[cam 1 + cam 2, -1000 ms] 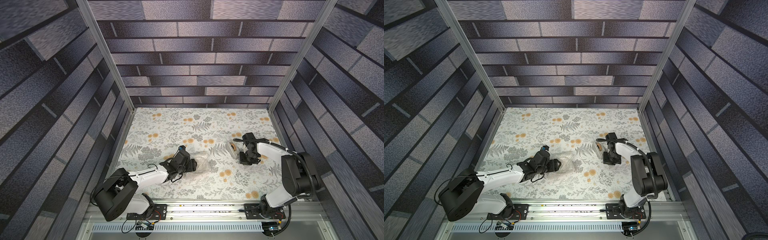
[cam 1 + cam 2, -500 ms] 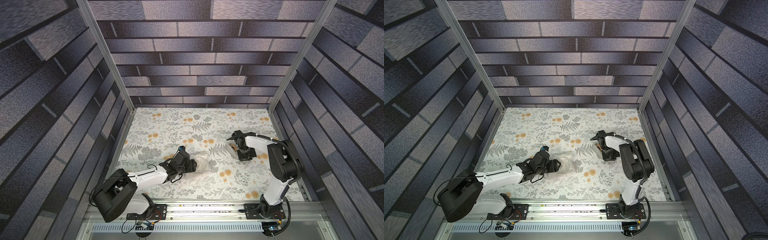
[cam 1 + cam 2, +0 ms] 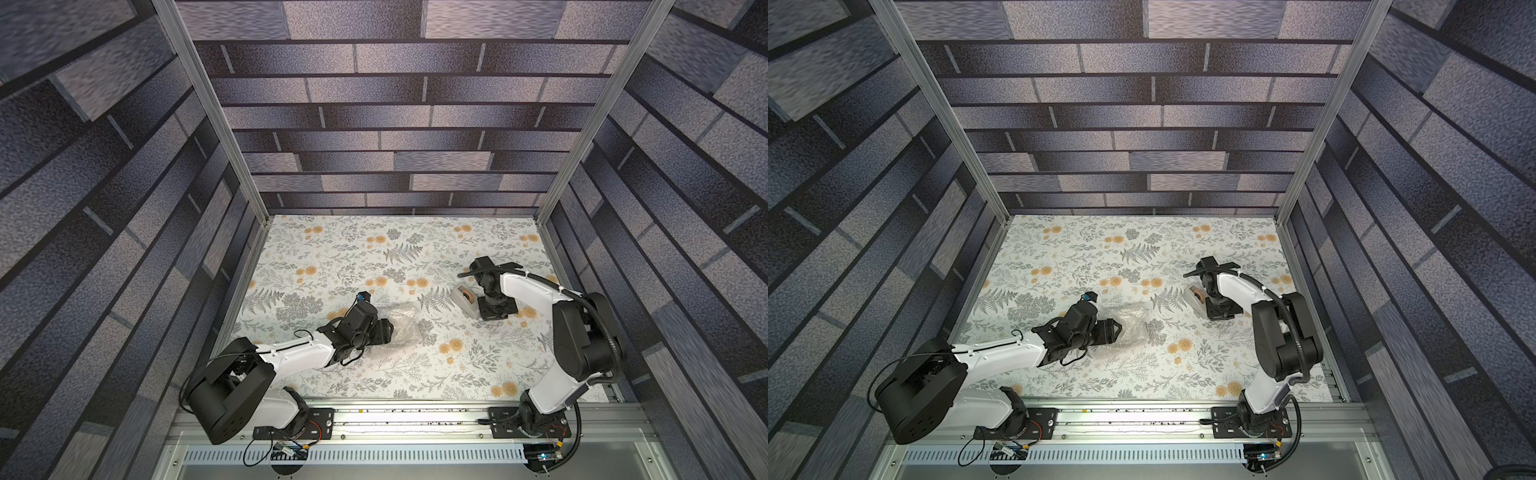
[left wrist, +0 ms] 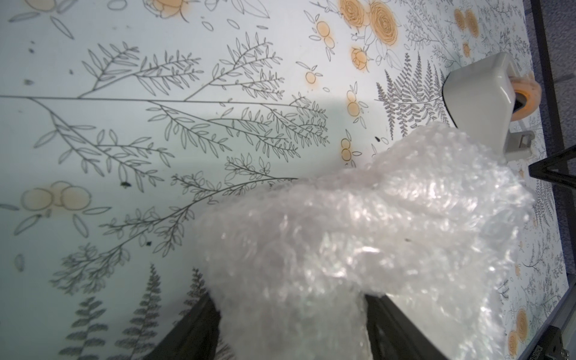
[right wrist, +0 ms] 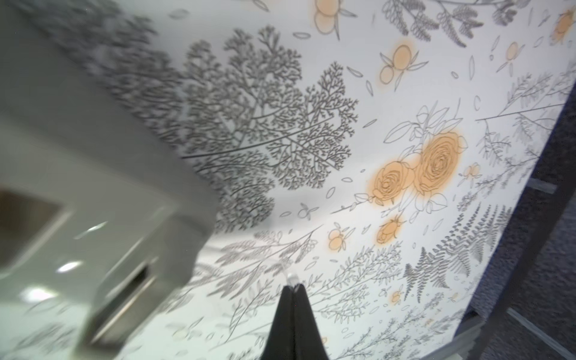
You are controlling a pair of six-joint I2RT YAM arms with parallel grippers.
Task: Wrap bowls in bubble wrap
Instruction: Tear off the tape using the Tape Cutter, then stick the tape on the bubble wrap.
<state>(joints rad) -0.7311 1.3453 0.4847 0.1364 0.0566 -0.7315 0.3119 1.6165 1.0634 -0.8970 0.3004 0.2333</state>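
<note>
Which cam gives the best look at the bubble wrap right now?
Left wrist: the bubble wrap fills much of the frame, bubbles and folds sharp, bunched between the fingers of the left gripper. In both top views it is only a small translucent bundle at that gripper. Right wrist does not show it.

A lab robot cell, not a home — aluminium posts (image 3: 213, 112) hold printed brick-pattern walls (image 3: 395, 104), a floral cloth (image 3: 353, 249) lies spread below, and two arms (image 3: 291, 355) sit bolted to a rail (image 3: 415, 417).
</note>
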